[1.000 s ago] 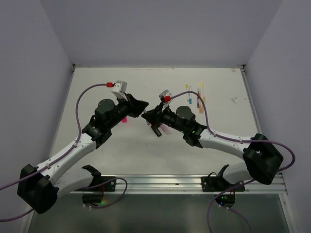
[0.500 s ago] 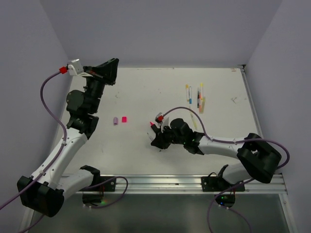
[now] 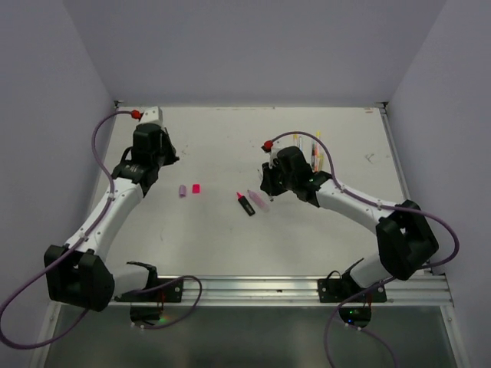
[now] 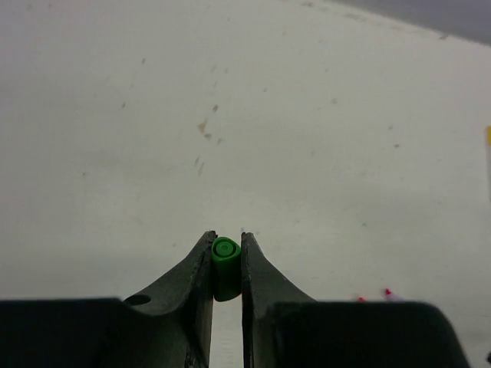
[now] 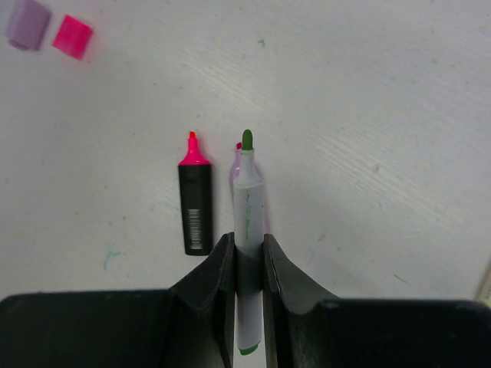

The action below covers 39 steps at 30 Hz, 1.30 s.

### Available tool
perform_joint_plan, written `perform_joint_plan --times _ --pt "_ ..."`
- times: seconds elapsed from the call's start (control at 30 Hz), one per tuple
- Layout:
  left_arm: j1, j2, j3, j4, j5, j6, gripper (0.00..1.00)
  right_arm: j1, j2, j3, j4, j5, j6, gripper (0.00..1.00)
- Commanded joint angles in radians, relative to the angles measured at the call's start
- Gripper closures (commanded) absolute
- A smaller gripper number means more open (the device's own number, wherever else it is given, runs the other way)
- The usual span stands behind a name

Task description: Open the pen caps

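Left wrist: small smooth green plastic cap clenched in left gripper.
Slim white green-tipped pen grasped in right gripper.

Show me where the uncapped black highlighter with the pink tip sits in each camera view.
Top external: the black plastic highlighter with the pink tip, mid-table, right of the small pink plastic cap.
Left wrist: not in it.
Right wrist: the highlighter, left of centre, beside the white green-tipped pen.
Shared landmark: the pink cap, top left in the right wrist view.
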Motion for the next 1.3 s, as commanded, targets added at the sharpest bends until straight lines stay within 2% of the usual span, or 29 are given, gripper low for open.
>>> perform_joint_plan --times 0.0,0.1,0.4,0.63,0.87,1.13,1.23,1.27 --pt "0.051 0.079 0.031 -0.233 -0.032 0.079 0.97 -0.027 0.063 0.091 -0.170 0.043 -0.054 1.00" --pt "0.081 0.158 0.012 -0.260 -0.018 0.093 0.92 -0.042 0.146 0.180 -0.239 0.040 -0.100 1.00" --pt "0.112 0.352 0.015 -0.251 0.037 0.136 0.85 -0.047 0.302 0.243 -0.258 -0.022 -0.154 0.96" --pt "0.127 0.429 0.032 -0.228 0.042 0.166 0.81 -0.047 0.378 0.261 -0.242 -0.033 -0.168 0.93" --pt "0.131 0.475 0.006 -0.176 0.111 0.179 0.76 -0.047 0.404 0.263 -0.223 -0.046 -0.164 0.90" --pt "0.131 0.475 -0.006 -0.167 0.135 0.176 0.66 -0.047 0.392 0.252 -0.219 -0.048 -0.154 0.76" --pt "0.131 0.450 -0.012 -0.164 0.132 0.168 0.62 -0.047 0.344 0.257 -0.225 -0.039 -0.142 0.62" --pt "0.131 0.450 -0.012 -0.164 0.132 0.168 0.62 -0.047 0.344 0.257 -0.226 -0.039 -0.142 0.62"
